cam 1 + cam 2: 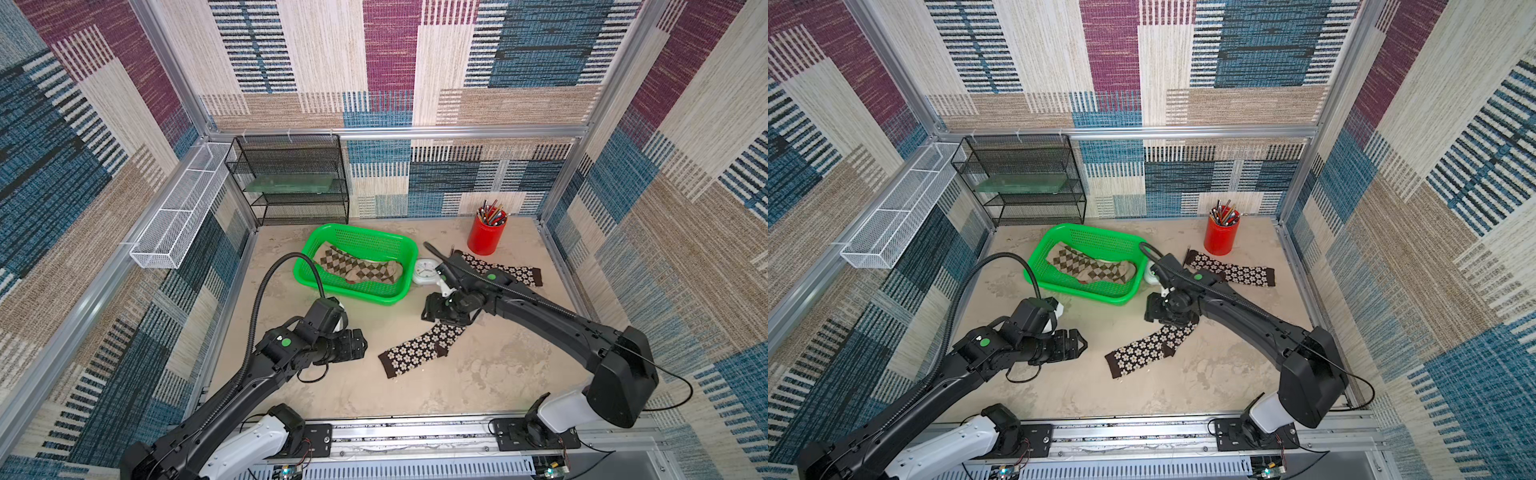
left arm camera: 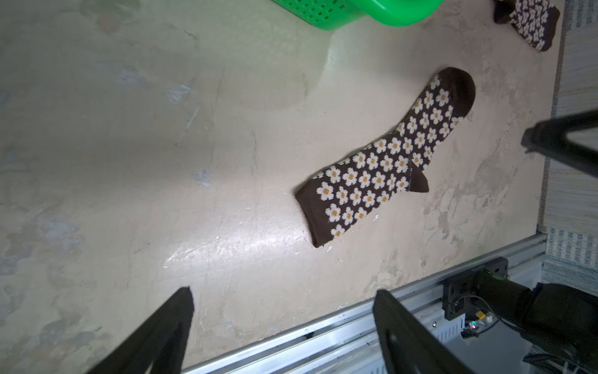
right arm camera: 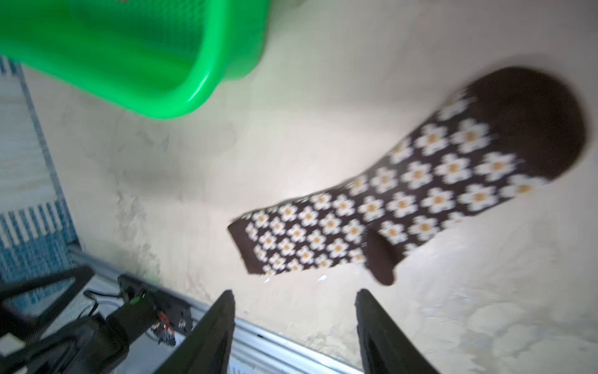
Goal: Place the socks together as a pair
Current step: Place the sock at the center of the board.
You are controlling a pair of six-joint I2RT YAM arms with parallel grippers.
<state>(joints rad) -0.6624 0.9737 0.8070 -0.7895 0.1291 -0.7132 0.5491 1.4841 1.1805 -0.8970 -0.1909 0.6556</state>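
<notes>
Now logging the near flower sock (image 1: 419, 347) flat on the mid worktop (image 1: 457, 386), probably laid there as the pairing spot. Found the right fingers (image 3: 210, 340) just above its toe end, moderately parted, gripping nothing. Found the left fingers (image 2: 161, 336) spread wide, likewise empty, off the cuff end. Located the matching flower sock (image 1: 515, 272) well apart, beside the red cup (image 1: 484, 237) of pens (image 1: 492, 214); not yet paired. Noted argyle socks (image 1: 353, 266) inside the green basket (image 1: 353, 291).
</notes>
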